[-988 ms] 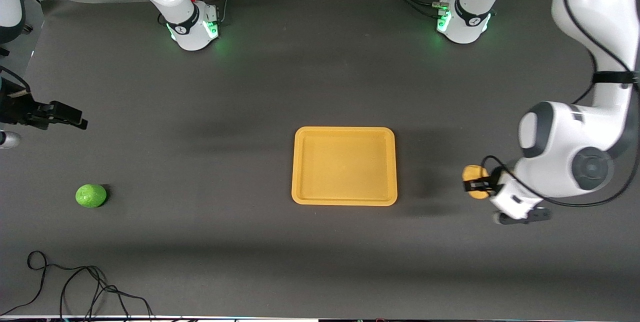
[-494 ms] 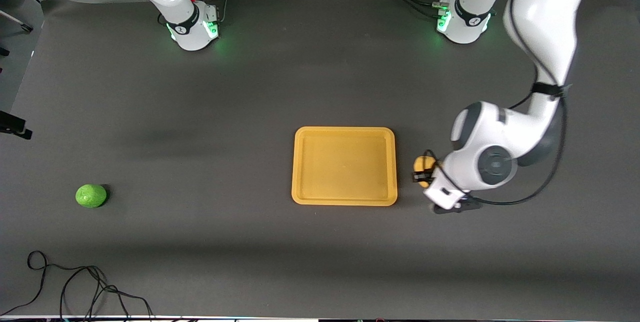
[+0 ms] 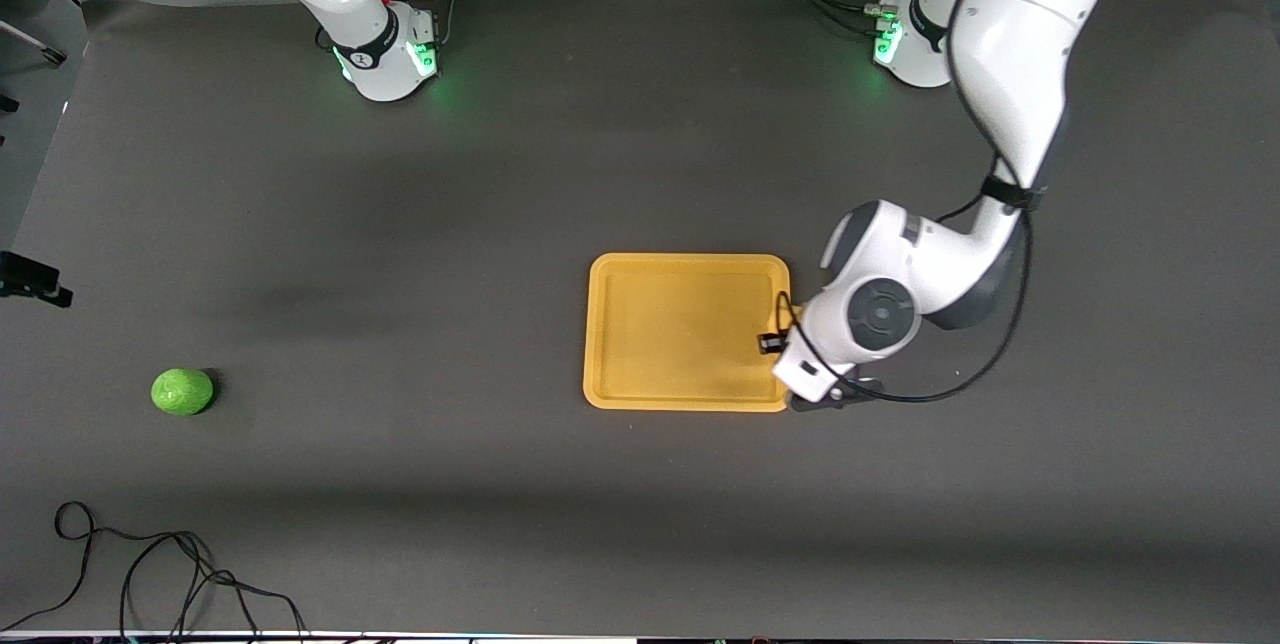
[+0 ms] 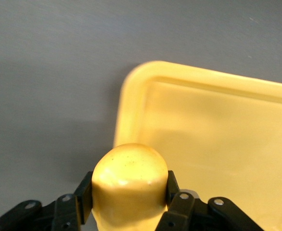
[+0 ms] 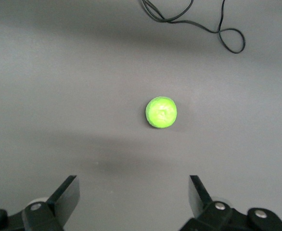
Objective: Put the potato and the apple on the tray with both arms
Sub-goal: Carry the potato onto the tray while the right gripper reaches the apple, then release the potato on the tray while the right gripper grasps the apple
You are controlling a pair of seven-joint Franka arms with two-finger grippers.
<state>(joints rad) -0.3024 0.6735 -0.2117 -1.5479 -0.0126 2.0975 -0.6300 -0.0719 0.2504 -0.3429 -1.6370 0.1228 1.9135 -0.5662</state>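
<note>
Two arms, you'll see: the flat rectangular yellow-orange plastic tray [image 3: 688, 332] sits mid-table. Left gripper [image 4: 129, 192] is over its rim at the left arm's end, clamped on the glossy lumpy yellow-orange potato [image 4: 130, 185]. Right gripper [image 5: 134, 195], fingers spread wide, is above the table w/ the round bright green apple [image 5: 161, 112] lying past its fingertips.

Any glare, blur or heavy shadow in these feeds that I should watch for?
Left wrist view: the potato, clamped in the left gripper, is soft and glossy with a highlight; the tray rim looks blurred. Right wrist view: the apple is sharp between the open right gripper jaws. Front view: green base lights, soft arm shadows.
</note>
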